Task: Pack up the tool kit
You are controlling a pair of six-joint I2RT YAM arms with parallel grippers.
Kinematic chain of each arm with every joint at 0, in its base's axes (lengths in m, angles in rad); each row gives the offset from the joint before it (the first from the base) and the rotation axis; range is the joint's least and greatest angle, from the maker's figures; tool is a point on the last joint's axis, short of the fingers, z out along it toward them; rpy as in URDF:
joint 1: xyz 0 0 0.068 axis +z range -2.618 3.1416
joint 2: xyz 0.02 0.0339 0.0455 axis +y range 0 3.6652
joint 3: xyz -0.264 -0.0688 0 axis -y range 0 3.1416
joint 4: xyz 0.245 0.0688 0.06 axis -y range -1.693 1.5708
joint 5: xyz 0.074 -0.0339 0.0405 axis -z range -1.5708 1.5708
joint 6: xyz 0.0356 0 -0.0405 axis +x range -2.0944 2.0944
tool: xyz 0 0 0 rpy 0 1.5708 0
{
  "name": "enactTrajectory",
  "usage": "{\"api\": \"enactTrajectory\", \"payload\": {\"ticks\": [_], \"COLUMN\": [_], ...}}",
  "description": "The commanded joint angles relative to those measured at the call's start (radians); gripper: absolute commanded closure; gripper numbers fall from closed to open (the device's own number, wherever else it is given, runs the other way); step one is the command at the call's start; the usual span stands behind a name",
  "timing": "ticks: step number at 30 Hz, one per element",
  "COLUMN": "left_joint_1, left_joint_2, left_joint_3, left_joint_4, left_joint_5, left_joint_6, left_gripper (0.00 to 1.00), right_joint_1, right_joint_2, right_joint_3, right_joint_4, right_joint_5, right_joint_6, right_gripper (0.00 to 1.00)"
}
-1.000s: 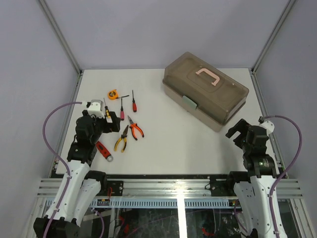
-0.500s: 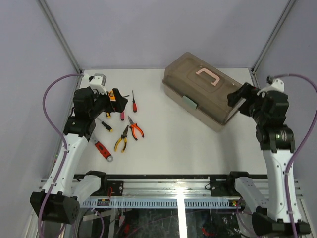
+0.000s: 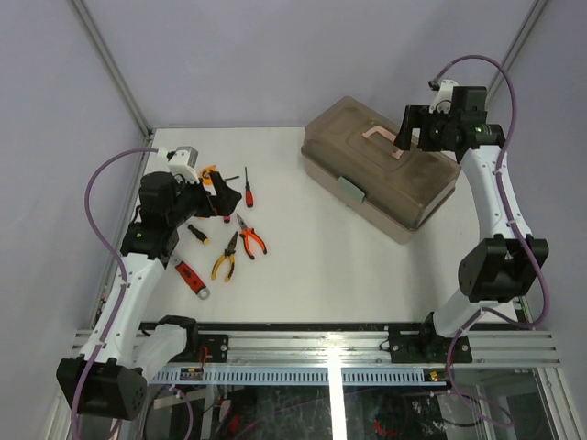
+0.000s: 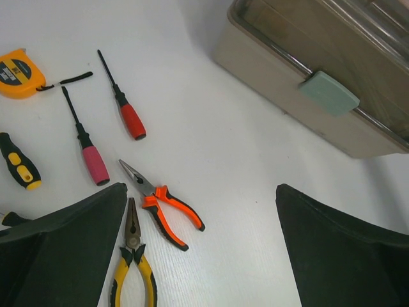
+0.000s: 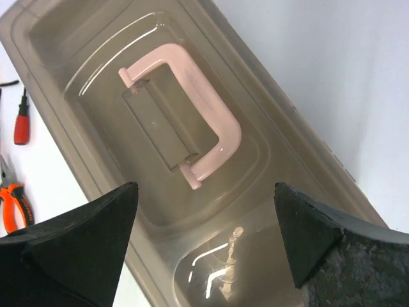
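Observation:
The tool kit's beige toolbox (image 3: 381,174) sits at the back right with its brown lid shut and its green latch (image 3: 349,192) facing forward. My right gripper (image 3: 410,128) hovers open above the lid, the pink handle (image 5: 204,121) just beyond its fingertips (image 5: 121,204). My left gripper (image 3: 227,194) hangs open over the loose tools and holds nothing. Under it lie orange pliers (image 4: 163,204), yellow pliers (image 4: 134,262), a red screwdriver (image 4: 124,105), a pink screwdriver (image 4: 86,144), a black-and-yellow screwdriver (image 4: 16,166) and an orange tape measure (image 4: 19,73).
A red-handled wrench (image 3: 191,277) lies near the table's front left edge. Bare white table (image 3: 330,266) stretches between the tools and the toolbox. Grey walls with metal frame posts (image 3: 115,69) close in the back and sides.
The right arm has swung up from the front right edge to above the toolbox lid. The left arm has risen and moved back over the tools.

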Motion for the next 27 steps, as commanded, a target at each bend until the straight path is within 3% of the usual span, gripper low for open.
{"api": "enactTrajectory", "payload": {"ticks": [1,7,14,21,27], "left_joint_1": [0.006,0.006,0.007,0.007,0.007], "left_joint_2": [-0.042,-0.055,-0.045,-0.043,-0.060], "left_joint_3": [-0.039,-0.054,-0.059,-0.060,-0.067], "left_joint_4": [0.022,0.017,0.020,0.019,0.007], "left_joint_5": [0.030,0.035,0.055,0.064,0.069], "left_joint_6": [-0.014,-0.007,-0.012,-0.013,-0.004], "left_gripper": [0.00,0.00,0.00,0.00,0.00], "right_joint_1": [-0.001,-0.001,-0.003,-0.023,-0.033], "right_joint_2": [0.010,0.147,0.141,0.156,0.184], "right_joint_3": [0.081,0.199,0.064,-0.036,-0.133], "right_joint_4": [0.056,-0.066,-0.036,-0.064,-0.127], "right_joint_5": [-0.054,-0.023,0.036,-0.005,-0.077], "right_joint_6": [-0.099,-0.209,-0.334,-0.404,-0.395], "right_gripper": [0.06,0.06,0.04,0.03,0.12]}}
